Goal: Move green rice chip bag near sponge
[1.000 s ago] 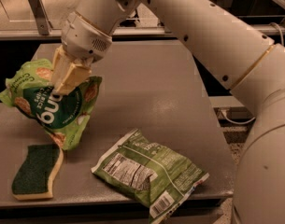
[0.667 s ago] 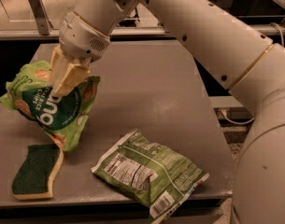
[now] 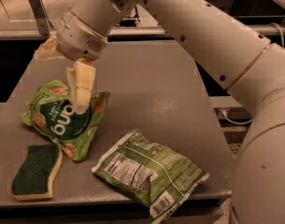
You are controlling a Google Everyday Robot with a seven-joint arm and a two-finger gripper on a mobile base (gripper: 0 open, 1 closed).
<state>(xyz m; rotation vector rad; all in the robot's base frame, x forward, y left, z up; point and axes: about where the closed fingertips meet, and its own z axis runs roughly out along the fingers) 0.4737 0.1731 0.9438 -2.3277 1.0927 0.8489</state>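
Squarely at the middle left, the pale fingers (image 3: pixel 84 80) of the gripper (image 3: pixel 80 105) pointed down at a slant and were wide open above the upper edge of the green rice chip bag (image 3: pixel 58 122). The bag lay slumped on the grey desk (image 3: pixel 156 92), left of centre, its printed face turned up. Large white letters reading "ng" showed on its dark green circle, with the fingers covering the rest of the word. Smaller curved lettering beside them looked like "rice chips", and tan chips were pictured round the circle.

At 7 o'clock from the bag lay the sponge (image 3: pixel 35 171), flat, dark green side up over pale yellow foam. It was just beside the bag's lower corner, though I cannot tell whether the two touched. At 4 o'clock, near but apart, an olive-green bag (image 3: pixel 149 171) lay label-up, showing a white nutrition panel and a barcode too small to read. Its barcode corner hung over the desk's front edge. The white arm (image 3: pixel 188 27) stretched away towards 2 o'clock.
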